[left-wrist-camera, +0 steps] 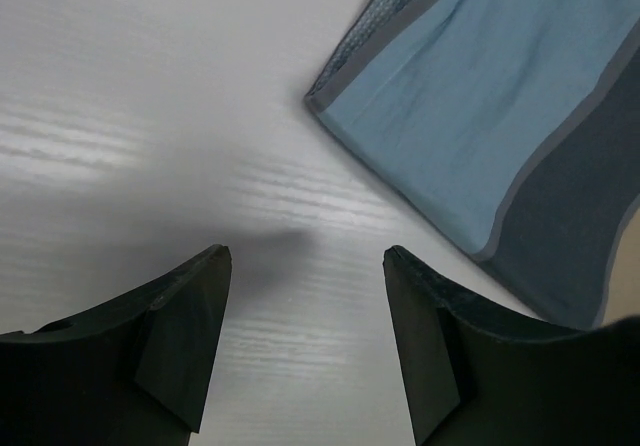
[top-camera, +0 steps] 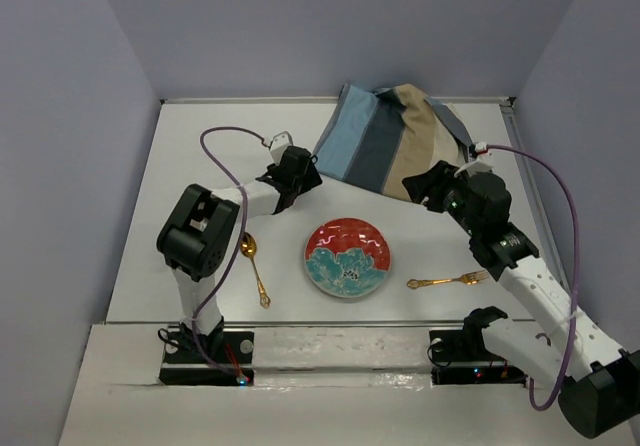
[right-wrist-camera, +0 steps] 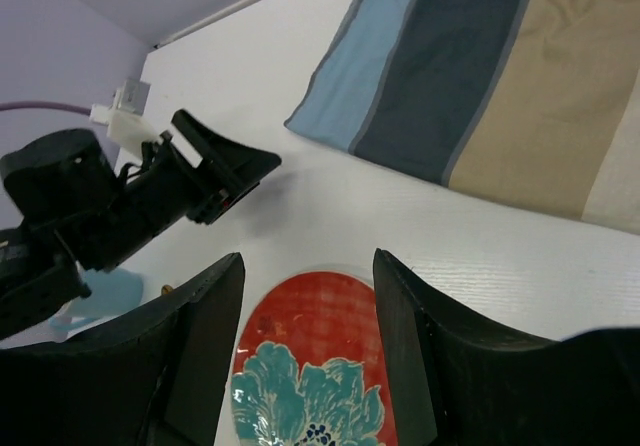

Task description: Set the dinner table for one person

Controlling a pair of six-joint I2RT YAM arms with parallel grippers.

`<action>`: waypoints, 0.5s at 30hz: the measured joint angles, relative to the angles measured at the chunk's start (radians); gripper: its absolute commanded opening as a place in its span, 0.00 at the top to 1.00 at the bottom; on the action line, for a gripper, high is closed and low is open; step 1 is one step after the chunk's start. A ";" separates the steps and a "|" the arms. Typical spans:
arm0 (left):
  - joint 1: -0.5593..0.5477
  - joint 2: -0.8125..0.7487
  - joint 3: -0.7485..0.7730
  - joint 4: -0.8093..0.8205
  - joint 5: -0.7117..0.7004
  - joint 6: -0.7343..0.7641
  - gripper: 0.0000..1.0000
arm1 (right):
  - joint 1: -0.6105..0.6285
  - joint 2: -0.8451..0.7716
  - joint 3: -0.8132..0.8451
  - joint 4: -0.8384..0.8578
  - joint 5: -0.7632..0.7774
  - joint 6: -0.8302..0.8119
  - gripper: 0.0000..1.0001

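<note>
The white dinner table (top-camera: 200,156) carries a red and teal flowered plate (top-camera: 347,257) near the front middle. A gold spoon (top-camera: 253,266) lies left of the plate and a gold fork (top-camera: 450,281) lies right of it. My left gripper (top-camera: 306,177) hovers open over bare tabletop (left-wrist-camera: 200,116) just off the corner of the striped cloth mat (left-wrist-camera: 470,116), holding nothing. My right gripper (top-camera: 418,192) hangs open and empty by the mat's near right edge. Its wrist view shows the plate (right-wrist-camera: 320,366) between its fingers, well below them, and the left gripper (right-wrist-camera: 225,166) beyond.
The blue, grey and tan striped mat (top-camera: 395,141) lies rumpled at the back of the table, its right end bunched up. Purple walls close in the left, back and right sides. The arm bases stand at the near edge.
</note>
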 measured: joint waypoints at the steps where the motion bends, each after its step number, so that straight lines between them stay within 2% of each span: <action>1: 0.000 0.029 0.027 0.005 0.000 -0.003 0.27 | 0.000 -0.020 -0.011 -0.006 -0.010 -0.002 0.39; 4: 0.000 0.101 0.105 0.010 0.000 -0.017 0.28 | 0.000 -0.062 -0.045 -0.025 -0.033 -0.008 0.39; 10: 0.000 0.229 0.237 0.009 -0.026 -0.042 0.39 | 0.000 -0.076 -0.088 -0.071 -0.058 -0.013 0.39; 14: 0.007 0.267 0.275 0.014 -0.048 -0.064 0.58 | 0.000 -0.064 -0.098 -0.078 -0.062 -0.015 0.39; 15: 0.009 0.272 0.276 0.016 -0.055 -0.071 0.67 | 0.000 -0.058 -0.098 -0.078 -0.062 -0.015 0.39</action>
